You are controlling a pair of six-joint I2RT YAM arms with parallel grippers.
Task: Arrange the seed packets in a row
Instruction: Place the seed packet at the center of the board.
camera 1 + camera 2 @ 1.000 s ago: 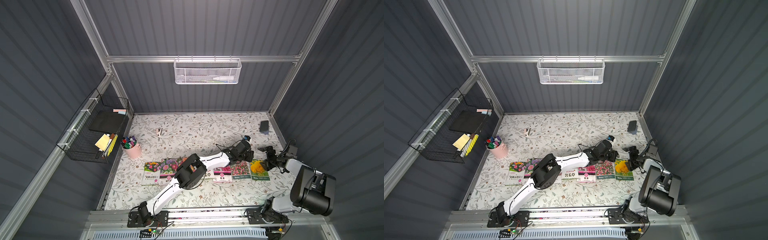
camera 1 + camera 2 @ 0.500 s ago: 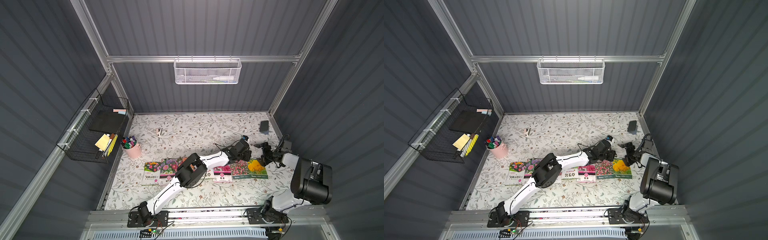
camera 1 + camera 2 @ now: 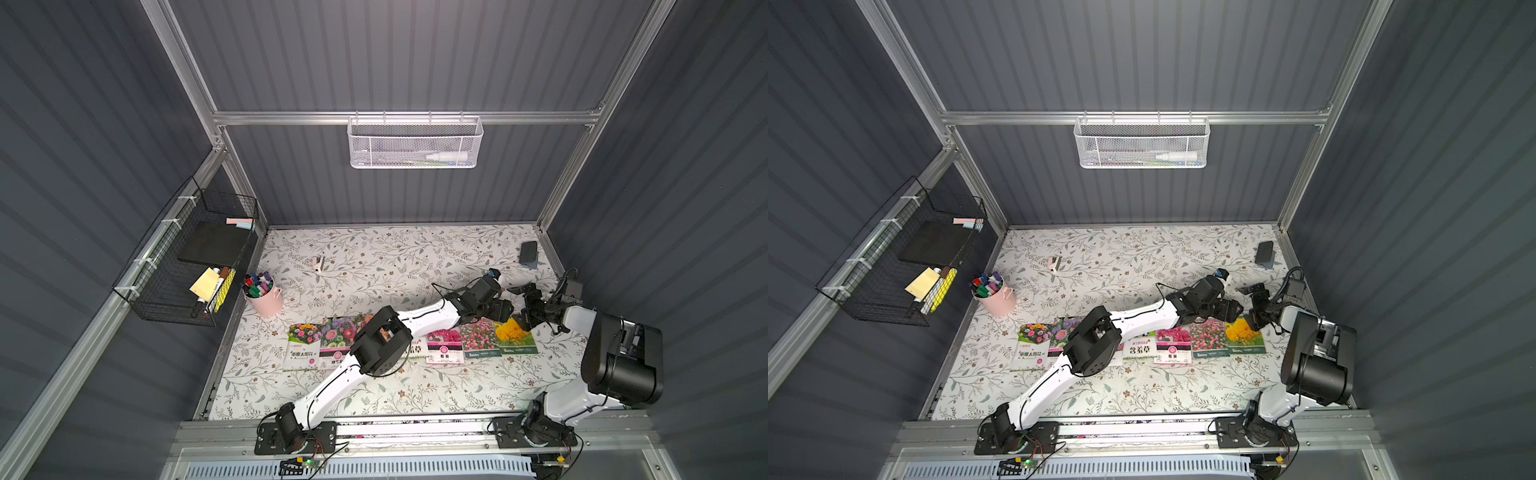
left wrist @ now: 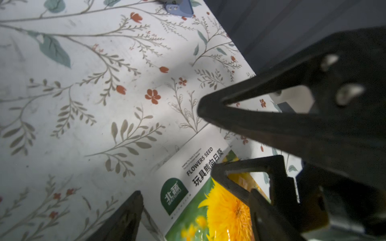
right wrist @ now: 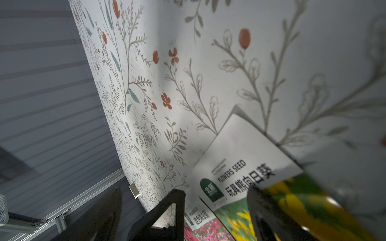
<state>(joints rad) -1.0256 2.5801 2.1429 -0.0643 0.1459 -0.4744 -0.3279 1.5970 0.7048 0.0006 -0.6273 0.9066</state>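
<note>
On the floral table (image 3: 395,390), the seed packets (image 3: 444,347) lie flat, side by side in a row across its near half, partly hidden under the left arm. The yellow-flower packet (image 3: 515,340) ends the row on the right. The left gripper (image 3: 503,311) sits low at its far edge, jaws spread wide. The right gripper (image 3: 520,307), also spread, has one finger (image 4: 240,177) over it. Farther back stand a pink cup (image 3: 266,299) of markers and a dark phone (image 3: 528,252).
</note>
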